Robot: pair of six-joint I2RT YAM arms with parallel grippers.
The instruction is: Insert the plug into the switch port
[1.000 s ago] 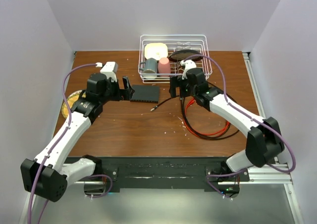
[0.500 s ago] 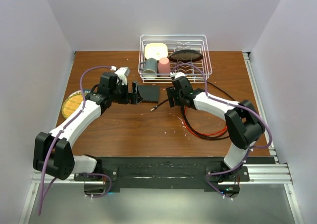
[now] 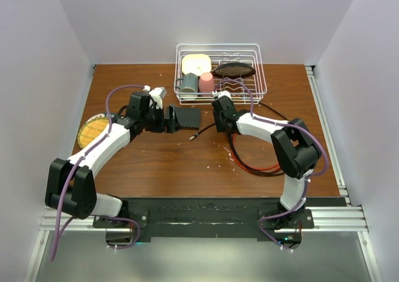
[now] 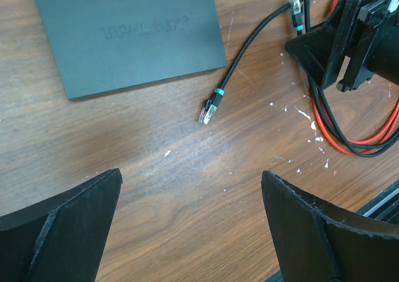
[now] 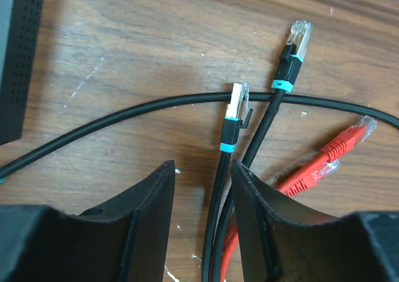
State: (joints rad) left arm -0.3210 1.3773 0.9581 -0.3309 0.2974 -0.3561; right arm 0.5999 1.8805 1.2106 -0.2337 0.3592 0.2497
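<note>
The switch [image 3: 186,118] is a flat matte-black box lying on the brown table, also at the top left of the left wrist view [image 4: 131,32]. A black cable ends in a clear plug [image 4: 207,111] just off the switch's corner. My left gripper [image 4: 192,176] hovers wide open over bare wood near that plug. My right gripper [image 5: 202,170] straddles another black cable whose plug [image 5: 235,101] lies just beyond its fingertips. The cable runs beside the right finger [image 5: 249,194], and a gap shows on the other side. A third black plug [image 5: 298,35] lies farther off.
Red and black cables coil on the table [image 3: 262,163], with two red plugs [image 5: 352,135] right of my right fingers. A white wire rack [image 3: 255,76] holding cups and dishes stands at the back. A yellow disc [image 3: 92,129] lies at the left.
The right gripper has come down over the cables, and its jaws have narrowed around a black cable. The left arm has swung right, toward the switch, still wide open.
</note>
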